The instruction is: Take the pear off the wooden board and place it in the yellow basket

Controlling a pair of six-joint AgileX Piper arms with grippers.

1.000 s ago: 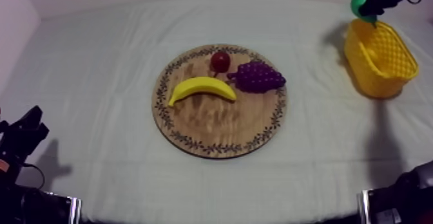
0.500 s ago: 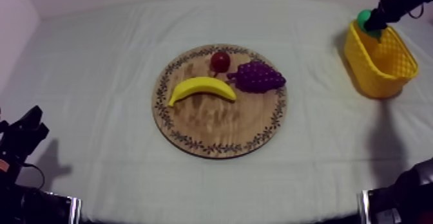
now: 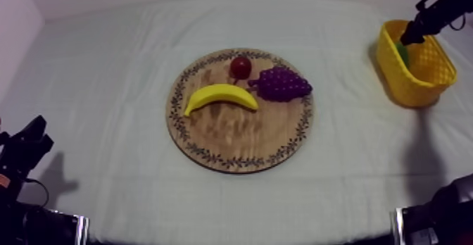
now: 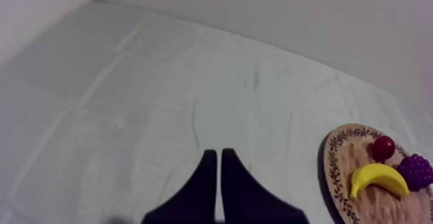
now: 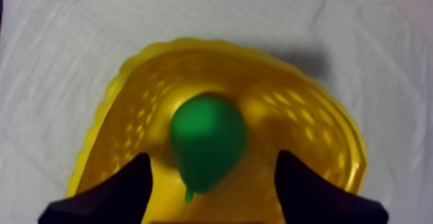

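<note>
Yellow mesh marks the basket point(image 3: 422, 75) at the far right of the worktop point(image 3: 105, 86) in the top view. The pear point(image 3: 402, 53) is seen as a green patch inside it, close to one wall, with the right fingers point(image 3: 412, 36) just over the rim. The banana point(image 3: 220, 96), the grapes point(image 3: 281, 84) and the small red fruit point(image 3: 241, 67) lie on the wooden board point(image 3: 239, 146). The left fingers point(image 3: 27, 146) are parked low at their own side.

In the left wrist view the left fingers point(image 4: 206, 181) are pressed together in a narrow wedge on nothing, over bare cloth and well apart from the board.

In the right wrist view the right fingers are spread wide, and the pear is framed between them without being touched, inside the basket walls. The pear is smeared, so it is probably not settled; a bounce off the wall could carry it over the rim. The greater risk is judged to lie in the retreat — a finger hooked on the mesh would tip the light basket.
</note>
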